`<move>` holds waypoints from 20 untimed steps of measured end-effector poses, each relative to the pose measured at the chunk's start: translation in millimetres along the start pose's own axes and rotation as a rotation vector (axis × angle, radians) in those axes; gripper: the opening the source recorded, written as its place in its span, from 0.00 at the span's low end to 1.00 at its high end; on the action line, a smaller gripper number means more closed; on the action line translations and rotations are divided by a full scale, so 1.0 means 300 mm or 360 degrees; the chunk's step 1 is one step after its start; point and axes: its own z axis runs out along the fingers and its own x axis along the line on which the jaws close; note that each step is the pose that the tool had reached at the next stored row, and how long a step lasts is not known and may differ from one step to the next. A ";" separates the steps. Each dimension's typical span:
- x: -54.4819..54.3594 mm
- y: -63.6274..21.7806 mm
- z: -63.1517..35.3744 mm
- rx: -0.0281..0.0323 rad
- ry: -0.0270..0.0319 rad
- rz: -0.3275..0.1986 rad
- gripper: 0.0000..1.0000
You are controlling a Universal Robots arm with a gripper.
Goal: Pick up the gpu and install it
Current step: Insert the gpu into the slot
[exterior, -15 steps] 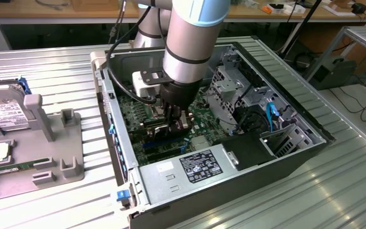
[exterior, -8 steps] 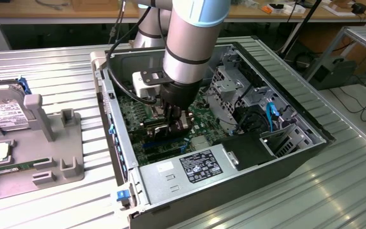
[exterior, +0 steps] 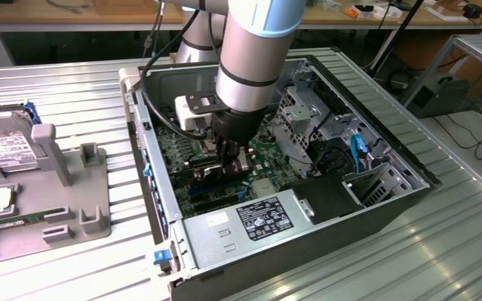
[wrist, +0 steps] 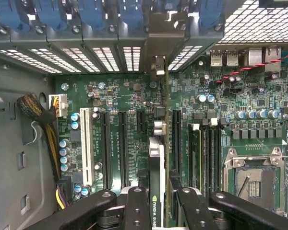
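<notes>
My gripper (exterior: pixel 229 158) is lowered into the open computer case (exterior: pixel 153 188), just above the green motherboard (wrist: pixel 129 100). It is shut on the gpu (wrist: pixel 157 160), a thin card seen edge-on between the two black fingers (wrist: pixel 137 208). The card stands upright over the expansion slots. It runs from my fingers toward the slotted rear wall of the case, where its silver bracket end (wrist: pixel 158 66) meets the wall. In the exterior view the gpu (exterior: pixel 210 164) shows as a dark bar under the gripper. Whether its edge is seated in a slot I cannot tell.
A grey fixture (exterior: pixel 82 207) at the exterior view's left carries a hard drive (exterior: pixel 7 150) and a memory stick (exterior: pixel 19 221). Inside the case are the power supply (exterior: pixel 253 219), a metal drive cage (exterior: pixel 300 113), the CPU socket (wrist: pixel 252 177), a white slot (wrist: pixel 86 143) and yellow-black cables (wrist: pixel 45 129).
</notes>
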 end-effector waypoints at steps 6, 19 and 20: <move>0.004 0.000 0.000 -0.00001 0.00004 0.0000 0.27; 0.004 0.001 0.019 0.00000 0.00004 0.0000 0.27; 0.004 0.001 0.021 -0.00002 0.00007 0.0000 0.27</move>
